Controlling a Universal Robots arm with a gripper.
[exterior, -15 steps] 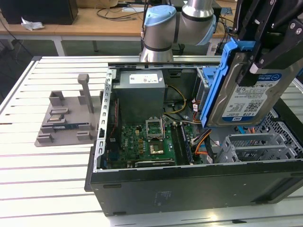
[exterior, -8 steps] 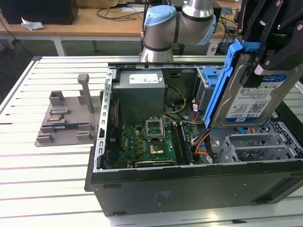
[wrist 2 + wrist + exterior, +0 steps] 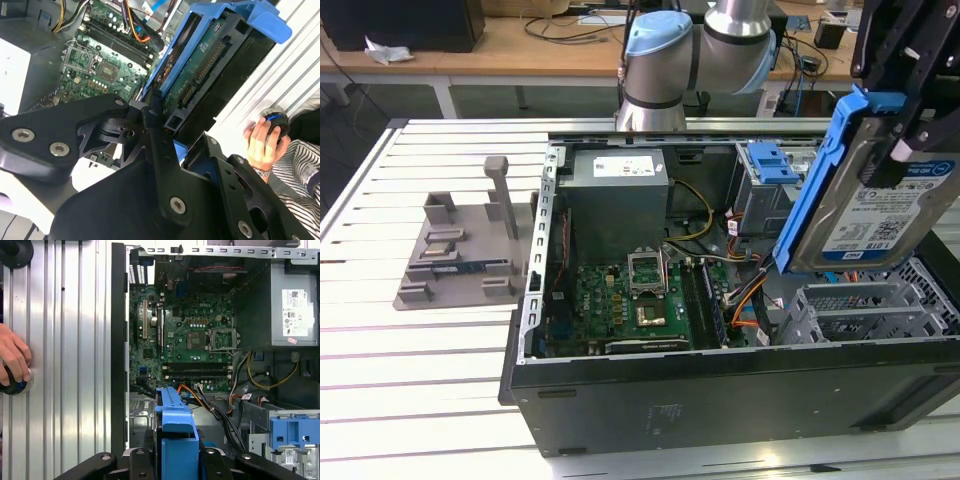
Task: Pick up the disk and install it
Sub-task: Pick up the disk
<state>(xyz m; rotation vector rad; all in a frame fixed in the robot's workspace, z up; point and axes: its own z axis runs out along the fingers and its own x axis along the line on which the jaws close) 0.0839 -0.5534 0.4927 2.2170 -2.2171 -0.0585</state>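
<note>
I have the disk (image 3: 880, 200) off the table and up in the air: the gripper (image 3: 905, 140) is clamped onto it by its blue plastic frame, and it hangs tilted above the open computer case (image 3: 720, 390), over the end on the exterior view's right. By my reading the pick-up is done and the install is the step in hand, with the drive not yet seated anywhere. The grey metal drive cage (image 3: 865, 305) lies just below it, near the orange cables (image 3: 745, 295) that run off the motherboard (image 3: 630, 300). As I judge it, fitting the drive calls for keeping the frame square to that cage and clear of the wiring, since there looks to be little room for a tilted entry. As for print, the disk carries a blue-and-white label facing the exterior camera. The grey power supply (image 3: 615, 200) at the far side of the case bears a white sticker (image 3: 625, 166). I leave the wording of both unread. A small blue latch piece (image 3: 770, 160) stands beside the power supply. On the slatted table, a person's hand (image 3: 12, 357) rests on a small round dark object beside the case.
</note>
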